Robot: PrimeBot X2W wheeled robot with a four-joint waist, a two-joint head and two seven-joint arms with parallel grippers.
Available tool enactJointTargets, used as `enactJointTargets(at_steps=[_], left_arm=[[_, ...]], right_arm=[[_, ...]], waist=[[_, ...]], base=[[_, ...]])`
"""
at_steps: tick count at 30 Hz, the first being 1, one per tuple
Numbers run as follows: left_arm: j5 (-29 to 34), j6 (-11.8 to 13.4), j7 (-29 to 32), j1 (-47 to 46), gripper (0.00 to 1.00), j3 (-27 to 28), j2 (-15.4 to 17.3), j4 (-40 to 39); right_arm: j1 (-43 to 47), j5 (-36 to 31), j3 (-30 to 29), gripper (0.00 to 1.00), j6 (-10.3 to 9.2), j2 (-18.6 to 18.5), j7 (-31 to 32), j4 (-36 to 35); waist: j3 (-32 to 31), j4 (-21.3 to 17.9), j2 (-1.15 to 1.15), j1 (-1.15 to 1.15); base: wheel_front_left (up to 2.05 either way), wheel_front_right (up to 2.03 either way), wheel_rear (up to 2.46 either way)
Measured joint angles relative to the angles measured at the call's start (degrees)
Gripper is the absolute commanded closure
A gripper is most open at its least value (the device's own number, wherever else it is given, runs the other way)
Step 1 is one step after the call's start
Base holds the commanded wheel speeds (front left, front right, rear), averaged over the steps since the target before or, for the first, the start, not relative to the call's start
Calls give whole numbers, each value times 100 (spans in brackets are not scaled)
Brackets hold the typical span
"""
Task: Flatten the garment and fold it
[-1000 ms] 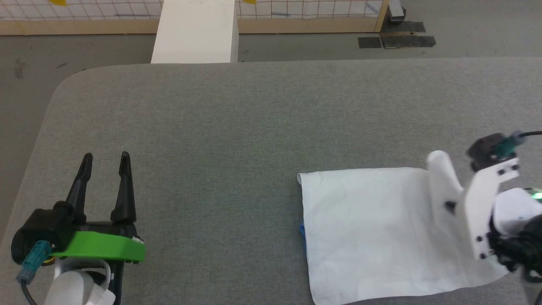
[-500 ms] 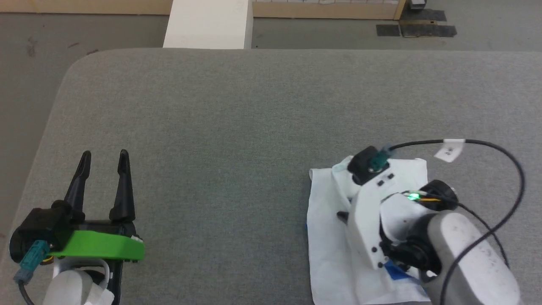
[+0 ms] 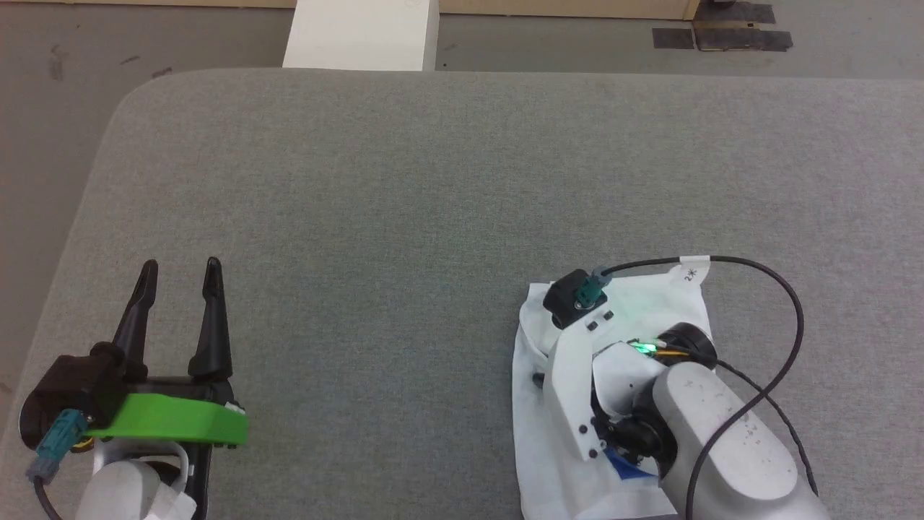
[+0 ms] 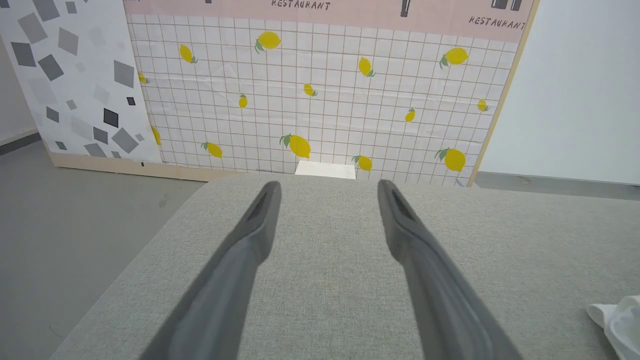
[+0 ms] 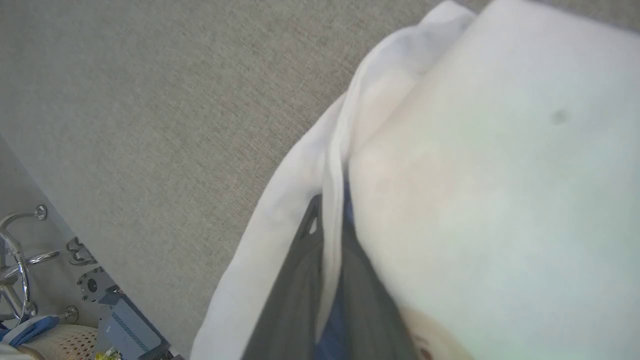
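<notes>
Right gripper (image 5: 330,220): clenched on a doubled white edge of the garment (image 3: 535,448), with a blue strip showing between its fingers. The garment lies folded over itself at the near right of the grey surface (image 3: 433,180). Left gripper (image 3: 180,278): jaws spread and empty, above the surface's near left, well apart from the garment.

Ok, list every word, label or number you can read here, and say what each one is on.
"RESTAURANT": on the pink band along the top of the wall panel, left wrist view.
"RESTAURANT": again, farther right on the same band.
On the white tag, head view: a small mark, too small to read.
On the garment: no lettering shows.
</notes>
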Motion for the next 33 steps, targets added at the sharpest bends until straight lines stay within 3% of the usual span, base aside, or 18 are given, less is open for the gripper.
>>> enactJointTargets(at_steps=[1, 2, 6, 12, 21, 26, 33], left_arm=[[0, 0, 0, 0, 0, -4, 0, 11], [0, 0, 0, 0, 0, -8, 0, 21], [0, 0, 0, 3, 0, -10, -3, 77], [5, 0, 0, 52, 0, 45, -15, 114], [108, 0, 0, 114, 0, 134, -191, 193], [152, 0, 0, 76, 0, 130, -285, 199], [197, 0, 0, -12, 0, 81, -278, 221]], right_arm=[[-12, 24, 12, 63, 0, 20, -88, 44], [-19, 57, 38, 0, 0, 23, -157, 54], [-55, 291, 219, 0, 0, 55, -293, -91], [-54, 592, 48, 0, 0, 11, -471, -1201], [770, -71, -1813, 0, 0, -123, -673, -2700], [1511, -676, -2550, 0, -1, -78, -297, -2873], [1930, -1012, -2506, 0, 0, 60, 78, -2326]], waist=[[-4, -14, 0, 0], [-12, -26, 0, 0], [-88, -85, 0, 0], [-253, -238, 0, 0], [-394, -482, 0, 0], [-288, -476, 0, 0], [-53, -385, 0, 0]], base=[[0, 0, 0], [0, 0, 0], [0, 0, 0], [0, 0, 0], [0, 0, 0], [0, 0, 0], [0, 0, 0]])
